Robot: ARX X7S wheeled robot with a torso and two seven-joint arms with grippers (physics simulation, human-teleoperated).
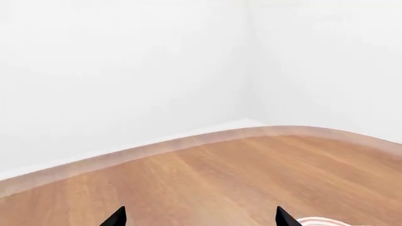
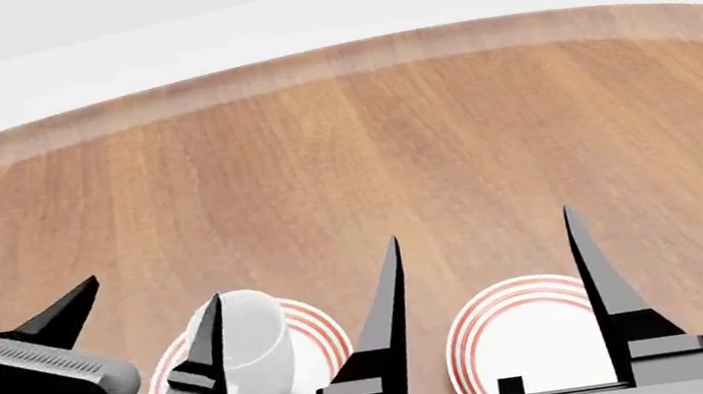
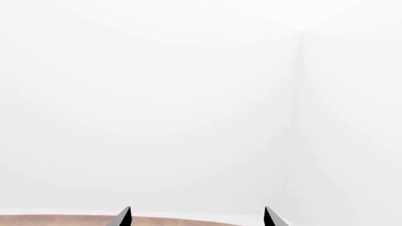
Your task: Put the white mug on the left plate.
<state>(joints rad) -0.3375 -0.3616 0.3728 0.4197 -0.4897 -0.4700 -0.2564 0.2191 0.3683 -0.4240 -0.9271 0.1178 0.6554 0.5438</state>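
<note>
The white mug (image 2: 261, 351) stands upright on the left plate (image 2: 324, 331), a white plate with thin red rings, at the bottom of the head view. My left gripper (image 2: 142, 310) is open, raised just left of the mug; one of its fingers (image 2: 211, 322) overlaps the mug's left side in that view. In the left wrist view the left gripper (image 1: 201, 217) has only bare wood between its tips. My right gripper (image 2: 482, 237) is open above the other plate, holding nothing. The right wrist view shows the right gripper (image 3: 197, 217) pointing at the wall.
A second identical ringed plate (image 2: 526, 336) lies to the right of the first. The wooden table (image 2: 361, 156) stretches ahead to a curved far edge (image 2: 349, 53), with white walls beyond. A sliver of a red-ringed plate (image 1: 320, 221) shows in the left wrist view.
</note>
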